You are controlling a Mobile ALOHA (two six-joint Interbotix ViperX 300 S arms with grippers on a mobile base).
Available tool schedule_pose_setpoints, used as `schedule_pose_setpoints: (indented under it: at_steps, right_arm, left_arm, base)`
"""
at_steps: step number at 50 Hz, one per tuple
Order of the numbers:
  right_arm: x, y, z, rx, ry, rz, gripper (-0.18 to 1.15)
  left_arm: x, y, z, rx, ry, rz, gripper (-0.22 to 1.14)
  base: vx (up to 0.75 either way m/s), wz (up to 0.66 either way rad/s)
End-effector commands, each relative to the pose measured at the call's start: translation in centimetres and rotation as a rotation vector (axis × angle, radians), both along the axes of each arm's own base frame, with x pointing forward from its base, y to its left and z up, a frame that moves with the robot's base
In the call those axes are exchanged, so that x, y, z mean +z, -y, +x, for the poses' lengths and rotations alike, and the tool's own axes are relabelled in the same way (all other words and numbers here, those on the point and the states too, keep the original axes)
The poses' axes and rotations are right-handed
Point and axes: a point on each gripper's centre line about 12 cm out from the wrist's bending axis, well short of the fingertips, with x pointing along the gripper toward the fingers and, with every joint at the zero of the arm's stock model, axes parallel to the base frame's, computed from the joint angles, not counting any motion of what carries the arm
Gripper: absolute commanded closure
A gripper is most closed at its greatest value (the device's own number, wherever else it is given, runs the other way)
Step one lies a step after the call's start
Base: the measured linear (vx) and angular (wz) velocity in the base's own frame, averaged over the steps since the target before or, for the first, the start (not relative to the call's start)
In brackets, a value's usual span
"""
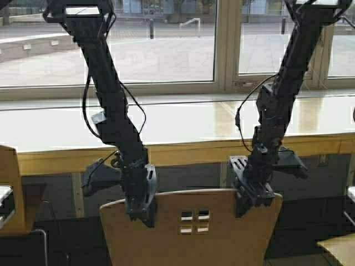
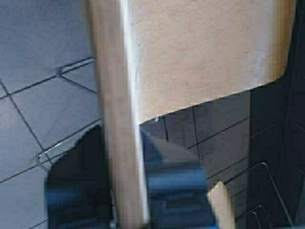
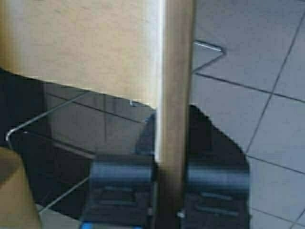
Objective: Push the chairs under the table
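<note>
A light tan chair (image 1: pixel 195 233) with four small square cutouts in its backrest stands just before me, facing the long table (image 1: pixel 183 124) with its pale top and yellowish front edge. My left gripper (image 1: pixel 141 208) is shut on the backrest's top edge near its left corner. My right gripper (image 1: pixel 250 197) is shut on the same edge near the right corner. In the left wrist view the chair's backrest (image 2: pixel 205 47) runs edge-on between the fingers of the left gripper (image 2: pixel 126 162). The right wrist view shows the chair (image 3: pixel 81 43) clamped the same way by the right gripper (image 3: pixel 171 167).
Another tan chair (image 1: pixel 8 188) stands at the far left and part of a third (image 1: pixel 338 249) shows at the bottom right. Large windows (image 1: pixel 166 50) rise behind the table. Grey floor tiles (image 3: pixel 267 57) and thin metal chair legs (image 2: pixel 71 71) lie below.
</note>
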Motion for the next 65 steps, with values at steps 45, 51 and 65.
schedule_pose_setpoints:
  at_steps: [45, 51, 65]
  right_arm:
    - [-1.7, -0.8, -1.2, 0.063, -0.024, -0.023, 0.93]
    - [-1.4, -1.1, -0.8, 0.069, -0.01, -0.02, 0.93]
    - [-1.3, -1.3, -1.5, 0.097, -0.022, -0.024, 0.93]
  left_arm:
    - [1.4, -2.6, 2.9, -0.023, 0.063, 0.045, 0.89]
    - [1.4, -2.6, 2.9, -0.023, 0.064, 0.046, 0.89]
    - [1.5, -2.9, 2.1, -0.028, 0.042, 0.052, 0.89]
  base:
    - [0.25, 0.05]
    - [0.21, -0.01]
    - [0.19, -0.04]
